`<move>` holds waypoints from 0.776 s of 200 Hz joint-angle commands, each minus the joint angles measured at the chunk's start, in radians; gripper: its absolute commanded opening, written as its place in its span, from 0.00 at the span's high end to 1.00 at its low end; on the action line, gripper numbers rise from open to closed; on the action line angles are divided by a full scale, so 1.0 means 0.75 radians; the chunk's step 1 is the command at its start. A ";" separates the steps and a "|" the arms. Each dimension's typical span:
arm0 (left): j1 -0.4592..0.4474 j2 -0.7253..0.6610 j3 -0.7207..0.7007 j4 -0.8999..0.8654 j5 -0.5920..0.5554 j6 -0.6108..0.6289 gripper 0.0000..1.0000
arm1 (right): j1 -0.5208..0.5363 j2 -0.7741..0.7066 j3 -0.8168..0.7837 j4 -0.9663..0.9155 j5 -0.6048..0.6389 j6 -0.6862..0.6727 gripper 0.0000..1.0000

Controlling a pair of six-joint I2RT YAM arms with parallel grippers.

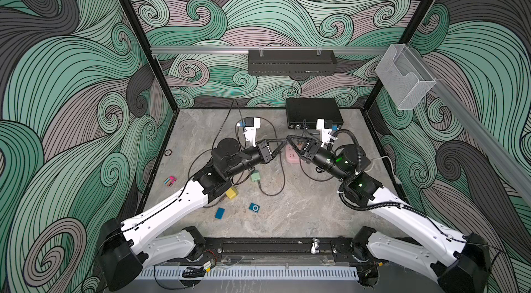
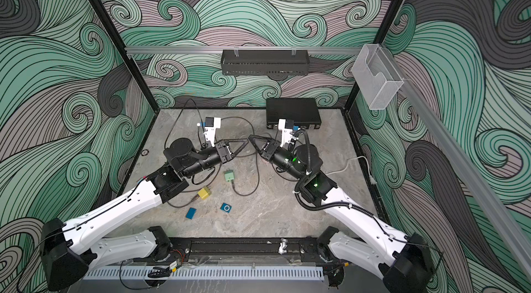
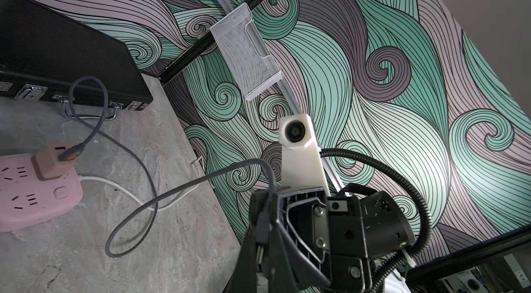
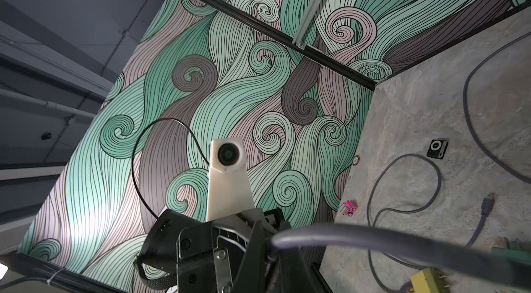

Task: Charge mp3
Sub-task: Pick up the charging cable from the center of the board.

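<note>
In both top views the left gripper (image 1: 281,143) (image 2: 244,142) and the right gripper (image 1: 290,140) (image 2: 251,137) are meeting tip to tip above a rounded pink power strip (image 1: 290,157). The small square blue mp3 player (image 1: 254,207) (image 2: 226,207) is lying flat on the grey stone-patterned bench (image 1: 301,214), well apart from both and nearer the front edge. What the jaws are doing is not showing from up there. The left wrist view is filling that in: a grey charging cable (image 3: 201,180) is running from a pinkish charger block (image 3: 50,163), plugged into the power strip (image 3: 28,199), up to the meeting tips, where both pairs of jaws are sitting closed on its small metal-tipped plug (image 3: 260,241). The right wrist view is showing the cable (image 4: 373,241) sweeping close past the lens. It is also showing a dark square player with a round control ring (image 4: 437,148), lying on the bench just beyond a cable loop, which the top left view is not showing.
</note>
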 commanded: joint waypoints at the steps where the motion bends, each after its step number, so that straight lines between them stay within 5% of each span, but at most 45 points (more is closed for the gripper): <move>1: -0.015 0.025 0.039 0.045 0.016 -0.003 0.97 | 0.001 -0.003 -0.016 0.062 -0.009 0.001 0.94; 27: -0.018 0.047 0.056 0.029 0.045 -0.004 0.95 | 0.000 0.003 -0.020 0.091 -0.022 -0.018 1.00; 48: -0.018 0.024 0.118 -0.171 0.010 0.061 0.72 | 0.000 -0.012 -0.026 0.076 -0.011 -0.067 1.00; 64: -0.016 -0.032 0.148 -0.352 -0.050 0.134 0.64 | -0.001 -0.046 -0.015 -0.035 0.035 -0.138 1.00; 83: -0.013 -0.120 0.218 -0.740 -0.102 0.199 0.62 | -0.015 -0.091 0.019 -0.253 0.120 -0.261 1.00; 111: -0.013 -0.165 0.260 -1.231 -0.400 0.341 0.62 | -0.053 -0.091 0.032 -0.419 0.172 -0.345 1.00; 155: -0.013 -0.087 0.086 -1.467 -0.394 0.366 0.60 | -0.094 -0.030 0.020 -0.631 0.213 -0.438 1.00</move>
